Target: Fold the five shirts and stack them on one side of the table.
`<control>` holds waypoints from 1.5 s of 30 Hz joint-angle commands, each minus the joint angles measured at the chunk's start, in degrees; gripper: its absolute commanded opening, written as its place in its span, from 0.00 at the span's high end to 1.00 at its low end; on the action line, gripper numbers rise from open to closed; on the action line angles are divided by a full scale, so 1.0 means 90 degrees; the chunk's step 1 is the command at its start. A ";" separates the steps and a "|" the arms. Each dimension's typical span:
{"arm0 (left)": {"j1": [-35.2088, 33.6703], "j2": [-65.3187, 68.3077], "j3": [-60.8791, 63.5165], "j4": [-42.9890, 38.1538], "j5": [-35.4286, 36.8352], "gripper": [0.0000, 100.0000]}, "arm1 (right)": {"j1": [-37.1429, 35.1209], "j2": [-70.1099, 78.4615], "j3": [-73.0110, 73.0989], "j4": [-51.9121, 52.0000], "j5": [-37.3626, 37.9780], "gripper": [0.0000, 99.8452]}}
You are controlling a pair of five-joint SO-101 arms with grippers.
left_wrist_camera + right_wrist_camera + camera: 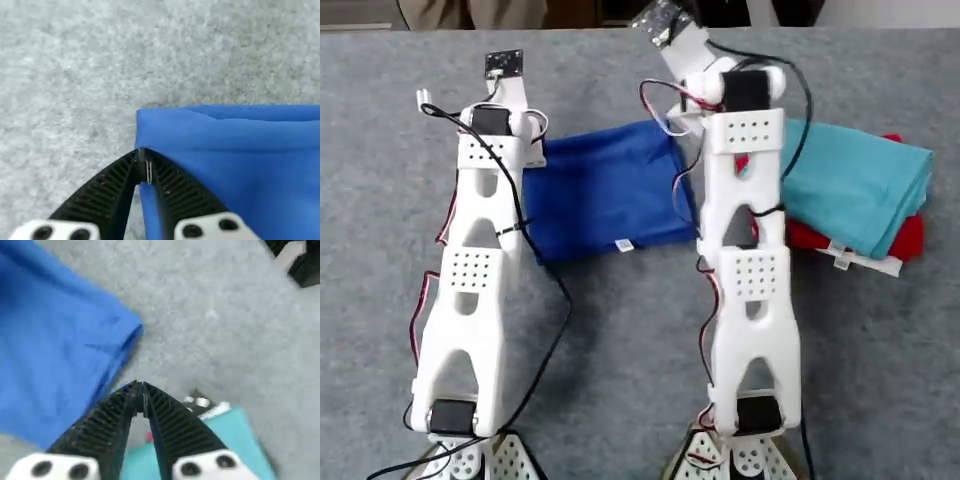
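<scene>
A blue shirt [605, 190] lies folded flat on the grey table between the two arms. My left gripper [144, 161] is shut on the side edge of the blue shirt [235, 160], close to one of its corners. My right gripper [141, 391] is shut with nothing in it, hovering over the gap between a corner of the blue shirt [55, 350] and a teal shirt [235, 440]. In the high view the teal shirt [855, 185] tops a stack at the right, over a red shirt [910, 240] and a white one [870, 263].
The grey felt-like table top [620, 340] lies bare in front of the shirts and between the arms' bases. Black and red cables run along both arms [555, 290]. The stack sits near the table's right side.
</scene>
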 commanded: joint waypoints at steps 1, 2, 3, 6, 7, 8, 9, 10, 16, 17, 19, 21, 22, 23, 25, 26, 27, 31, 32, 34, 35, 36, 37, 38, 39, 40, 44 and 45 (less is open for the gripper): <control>-0.0127 -0.0493 -0.0137 0.0137 -0.0010 0.98 | -0.0054 -0.1411 0.1353 0.0137 0.0567 0.96; -0.0127 -0.0532 -0.0137 0.0147 0.0000 0.98 | -0.0083 -0.1861 0.2056 0.0137 0.0498 0.95; -0.0147 -0.0562 -0.0137 0.0186 0.0000 0.98 | -0.0142 -0.2320 0.2857 0.0127 0.0498 0.94; -0.0186 -0.0698 -0.0147 0.0361 -0.0010 0.98 | -0.0269 -0.3775 0.5319 0.0107 0.0488 0.91; -0.0176 -0.0835 -0.0147 0.0488 -0.0020 0.98 | -0.0366 -0.4215 0.6110 0.0088 0.0498 0.90; -0.0137 -0.0972 -0.0147 0.0615 -0.0020 0.98 | -0.0474 -0.4635 0.6862 0.0020 0.0488 0.88; -0.0117 -0.1089 -0.0147 0.0733 -0.0020 0.98 | -0.0562 -0.5035 0.7595 -0.0088 0.0479 0.86; -0.0068 -0.1187 -0.0147 0.0821 -0.0020 0.98 | -0.0679 -0.5377 0.8288 -0.0254 0.0459 0.83; -0.0059 -0.1411 -0.0127 0.0938 -0.0098 0.90 | -0.1167 -0.6530 1.0818 -0.1924 -0.0947 0.65; -0.0078 -0.1411 -0.0117 0.0947 -0.0147 0.85 | -0.1226 -0.6530 1.0955 -0.2149 -0.1250 0.65; -0.0186 -0.1431 -0.0088 0.0987 -0.0166 0.78 | -0.1304 -0.6393 1.1082 -0.2569 -0.1817 0.65; -0.0244 -0.1402 -0.0029 0.0977 -0.0186 0.77 | -0.1324 -0.6110 1.1101 -0.2940 -0.2413 0.65; -0.0244 -0.1392 0.0049 0.0977 -0.0166 0.77 | -0.1324 -0.5934 1.1092 -0.3087 -0.2725 0.65; -0.0234 -0.1392 0.0195 0.0977 -0.0156 0.77 | -0.1324 -0.5739 1.1082 -0.3223 -0.3048 0.65; -0.0137 -0.1392 0.0537 0.0947 -0.0147 0.77 | -0.1324 -0.5309 1.1023 -0.3409 -0.3692 0.65; -0.0098 -0.1392 0.0713 0.0869 -0.0068 0.77 | -0.1333 -0.5084 1.0945 -0.3438 -0.3956 0.65; -0.0088 -0.1392 0.0889 0.0811 0.0059 0.77 | -0.1343 -0.4830 1.0818 -0.3448 -0.4171 0.65; -0.0068 -0.1411 0.1407 0.0664 0.0117 0.77 | -0.1343 -0.3824 1.0193 -0.3350 -0.4542 0.65; -0.0068 -0.1402 0.1416 0.0654 0.0117 0.77 | -0.1353 -0.3580 1.0007 -0.3282 -0.4542 0.65; -0.0068 -0.1392 0.1416 0.0654 0.0117 0.77 | -0.1402 -0.3121 0.9636 -0.3175 -0.4542 0.65; -0.0059 -0.1392 0.1446 0.0606 0.0127 0.77 | -0.1421 -0.2906 0.9451 -0.3077 -0.4503 0.65; -0.0049 -0.1372 0.1475 0.0547 0.0147 0.77 | -0.1441 -0.2711 0.9265 -0.2950 -0.4503 0.65; -0.0010 -0.1324 0.1563 0.0449 0.0156 0.77 | -0.1470 -0.2525 0.9089 -0.2784 -0.4503 0.65; 0.0020 -0.1245 0.1651 0.0313 0.0156 0.78 | -0.1480 -0.2359 0.8923 -0.2598 -0.4493 0.65; 0.0039 -0.1167 0.1700 0.0195 0.0156 0.80 | -0.1480 -0.2203 0.8757 -0.2452 -0.4484 0.65; 0.0059 -0.1089 0.1729 0.0098 0.0156 0.83 | -0.1480 -0.2056 0.8610 -0.2354 -0.4484 0.65; 0.0225 -0.0864 0.1729 -0.0137 0.0156 0.96 | -0.1460 -0.1656 0.8220 -0.2286 -0.4015 0.80; 0.0264 -0.0874 0.1729 -0.0137 0.0156 0.98 | -0.1460 -0.1607 0.8161 -0.2286 -0.3937 0.86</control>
